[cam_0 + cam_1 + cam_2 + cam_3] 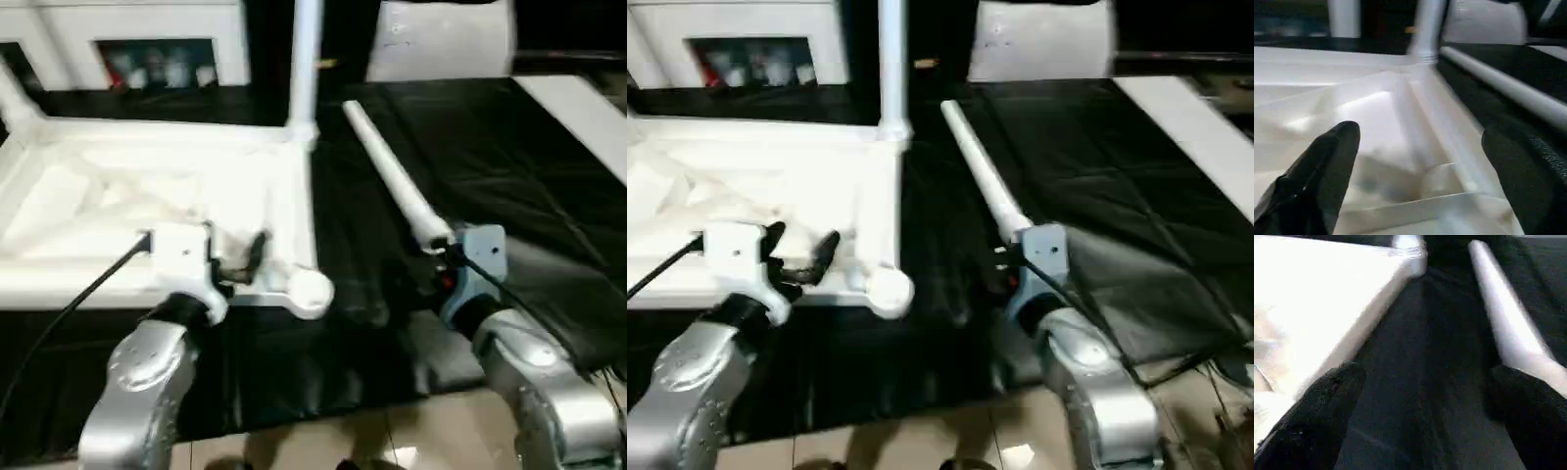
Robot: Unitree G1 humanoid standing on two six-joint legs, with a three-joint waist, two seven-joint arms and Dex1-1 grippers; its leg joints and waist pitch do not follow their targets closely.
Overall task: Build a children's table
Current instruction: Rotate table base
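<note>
Left hand (803, 257): hovering over the near right corner of the tabletop, its two black fingers (1327, 171) spreading wide apart and gripping nothing.
Right hand (1425, 416): hanging low over the black cover, fingers standing wide apart with nothing between them; one finger is lying just beside the near end of the loose leg, contact not determinable.
Tabletop (147, 186): lying upside down on the left part of the table (509, 166), ribbed underside facing up, its near edge running along the table's near edge.
Corner socket (309, 292): round, sitting at the tabletop's near right corner, just beside the left hand and showing no leg in it.
Standing leg (305, 59): rising upright from the tabletop's far right corner.
Second leg (15, 103): slanting up from the tabletop's far left corner.
Loose leg (392, 176): lying flat on the black cover, just right of the tabletop and apart from it, running from near the far right corner toward the right hand.
Cabinet (147, 44): standing behind the table's far edge.
</note>
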